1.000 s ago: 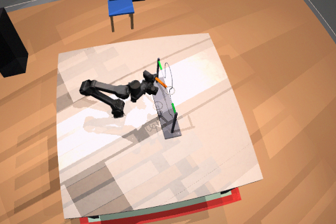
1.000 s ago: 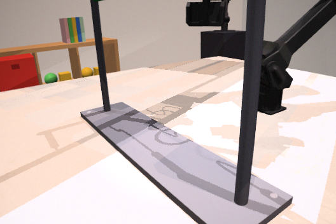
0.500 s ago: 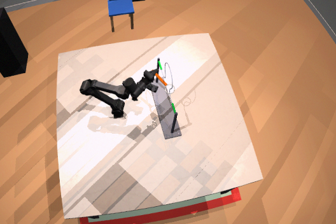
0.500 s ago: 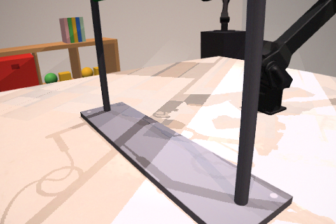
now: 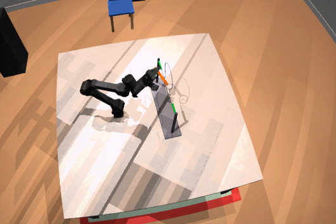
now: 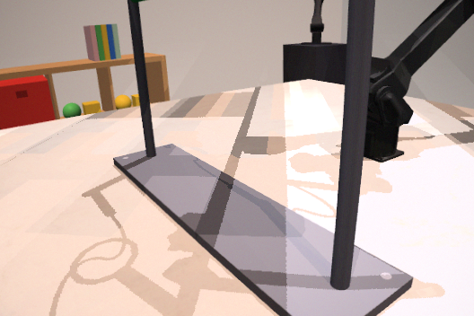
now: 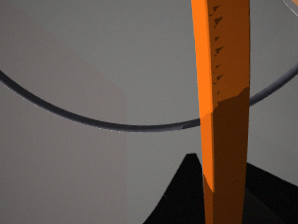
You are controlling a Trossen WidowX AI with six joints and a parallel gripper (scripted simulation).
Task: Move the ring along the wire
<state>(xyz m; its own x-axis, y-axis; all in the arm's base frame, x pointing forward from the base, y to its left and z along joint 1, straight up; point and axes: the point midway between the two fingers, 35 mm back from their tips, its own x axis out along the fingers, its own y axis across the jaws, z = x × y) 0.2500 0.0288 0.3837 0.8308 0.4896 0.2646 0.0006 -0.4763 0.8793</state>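
My gripper is shut on the orange handle, which slants down from the fingers to the pale ring. The ring hangs over the grey base plate, between the two dark posts and nearer the far post. Green wire parts sit by the far post and by the near post, whose shaft stands on the plate. The thin grey wire loops between them. In the wrist view it curves behind the handle. I cannot tell whether the ring touches it.
The arm's base stands on the table left of the plate. Off the table are a blue chair, a black box, and a wooden shelf with a red box.
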